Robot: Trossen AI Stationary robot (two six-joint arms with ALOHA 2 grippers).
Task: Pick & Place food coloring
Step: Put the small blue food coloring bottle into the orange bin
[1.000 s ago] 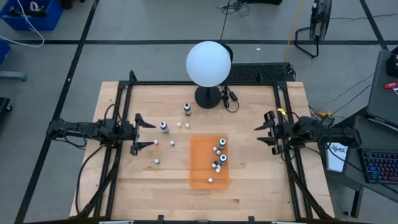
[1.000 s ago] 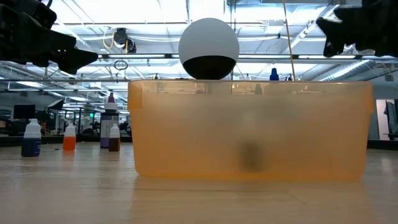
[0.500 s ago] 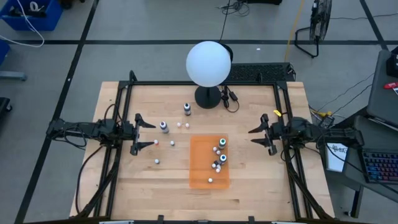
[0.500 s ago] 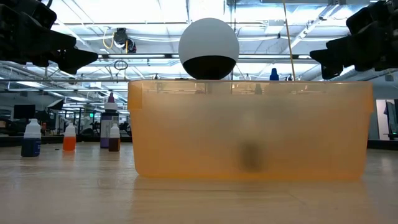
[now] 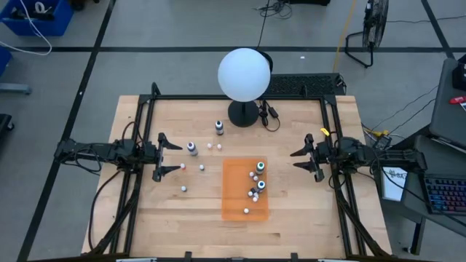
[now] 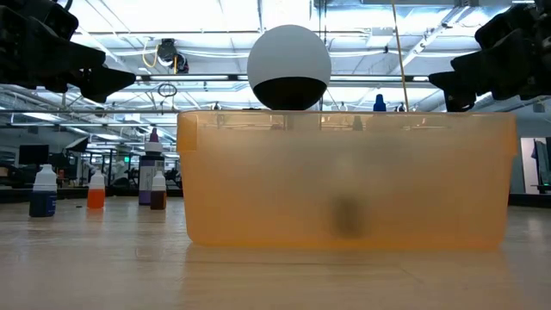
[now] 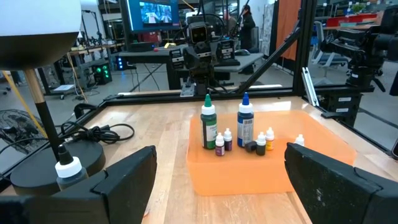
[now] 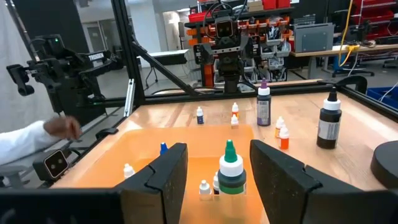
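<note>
I see food coloring bottles (image 5: pixel 256 182) standing upright in the orange bin (image 5: pixel 234 195), more left of it. White globe lamp (image 5: pixel 244 74) stands far. Left gripper (image 5: pixel 169 156) and right gripper (image 5: pixel 297 159) hover open, empty.

Wooden table (image 5: pixel 298 196) with a black frame along its edges. Resting directly on it: an orange tray (image 5: pixel 237 193) near the centre; a white globe lamp (image 5: pixel 244 74) on a black base at the far edge; two dark food coloring bottles (image 5: pixel 192 148) and several tiny whitish bottles (image 5: pixel 202 167), scattered left of the tray.
</note>
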